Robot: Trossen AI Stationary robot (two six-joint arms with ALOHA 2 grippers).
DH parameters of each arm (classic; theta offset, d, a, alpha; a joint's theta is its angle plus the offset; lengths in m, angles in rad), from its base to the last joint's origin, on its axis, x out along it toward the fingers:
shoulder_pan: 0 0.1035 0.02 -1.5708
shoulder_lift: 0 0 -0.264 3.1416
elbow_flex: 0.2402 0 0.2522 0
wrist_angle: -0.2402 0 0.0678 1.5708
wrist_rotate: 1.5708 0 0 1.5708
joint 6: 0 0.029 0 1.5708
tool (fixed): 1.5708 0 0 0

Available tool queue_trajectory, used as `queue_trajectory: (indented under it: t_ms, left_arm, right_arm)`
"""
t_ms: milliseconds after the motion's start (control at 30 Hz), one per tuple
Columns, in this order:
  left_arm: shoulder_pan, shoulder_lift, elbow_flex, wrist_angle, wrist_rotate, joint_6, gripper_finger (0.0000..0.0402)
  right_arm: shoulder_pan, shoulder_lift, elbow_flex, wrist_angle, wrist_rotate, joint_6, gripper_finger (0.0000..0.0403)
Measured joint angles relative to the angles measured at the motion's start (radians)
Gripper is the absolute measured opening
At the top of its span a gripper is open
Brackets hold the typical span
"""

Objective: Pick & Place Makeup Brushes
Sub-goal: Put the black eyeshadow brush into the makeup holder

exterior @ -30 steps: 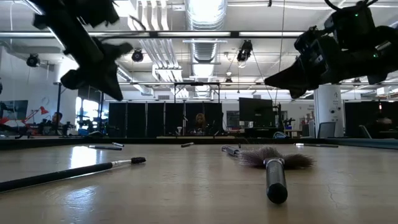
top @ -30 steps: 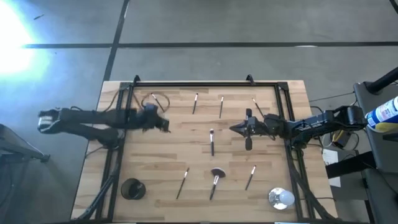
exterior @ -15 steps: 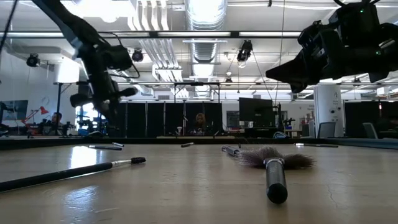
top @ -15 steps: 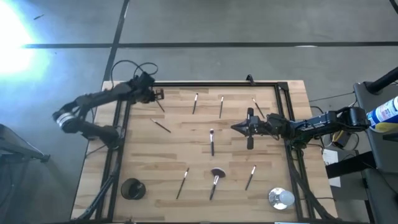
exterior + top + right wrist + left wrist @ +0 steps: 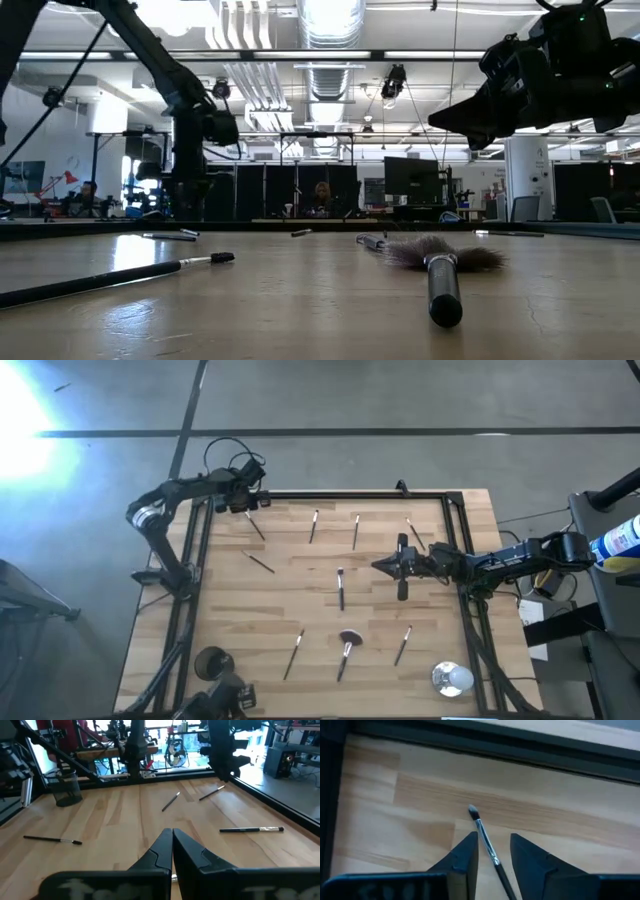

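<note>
The left hand (image 5: pixel 250 503) hovered at the far left corner of the worktop (image 5: pixel 300 600), its two fingers (image 5: pixel 462 862) standing apart. In the left wrist view a thin brush (image 5: pixel 487 851) lay on the wood in the gap between them, pale tip pointing away, touched by neither finger. From above, that brush (image 5: pixel 256 527) lay slanted just beside the hand, near the dark frame rail (image 5: pixel 330 495) along the far edge.

The right hand (image 5: pixel 384 566) hung over the right half of the worktop, fingers pressed together with nothing between them, as the right wrist view showed (image 5: pixel 172 842). A thicker dark-handled brush (image 5: pixel 401 568) lay on the wood just beside it.

The other makeup brushes were scattered flat across the worktop, well apart from each other: one short one (image 5: pixel 262 563) left of centre, two (image 5: pixel 314 526) (image 5: pixel 356 531) toward the far edge, another (image 5: pixel 411 532) slanted near the right hand, one (image 5: pixel 341 588) at the middle, and three toward the near edge, a thin one (image 5: pixel 294 654), the one with the wide fluffy reddish-brown head (image 5: pixel 347 650), and another thin one (image 5: pixel 402 645).

A dark round cup (image 5: pixel 211 661) stood at the near left corner and a shiny silver-white round object (image 5: pixel 451 678) at the near right corner. In the low view the fluffy brush (image 5: pixel 440 265) lay closest to the camera, with a long thin brush (image 5: pixel 110 277) off to its side
</note>
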Motion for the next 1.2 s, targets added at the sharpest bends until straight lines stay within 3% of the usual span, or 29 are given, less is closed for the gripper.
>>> queue_trajectory:
  t_ms: [433, 767, 967, 1200]
  left_arm:
    - [0.027, 0.083, -0.020, 0.036, -0.021, -0.045, 0.0101]
    - [0.011, 0.079, -0.023, 0.052, -0.034, 0.027, 0.0019]
    - [-0.021, 0.030, -0.031, 0.043, -0.079, 0.064, 0.0004]
    - [-0.097, -0.124, -0.088, 0.114, -0.088, 0.094, 0.0001]
  right_arm:
    - [0.000, 0.000, -0.001, 0.000, -0.018, -0.010, 0.0008]
    - [0.000, 0.000, -0.001, 0.001, -0.019, -0.011, 0.0008]
    - [0.000, 0.000, -0.001, 0.001, -0.019, -0.011, 0.0008]
    - [0.000, 0.000, -0.001, 0.001, -0.021, -0.011, 0.0008]
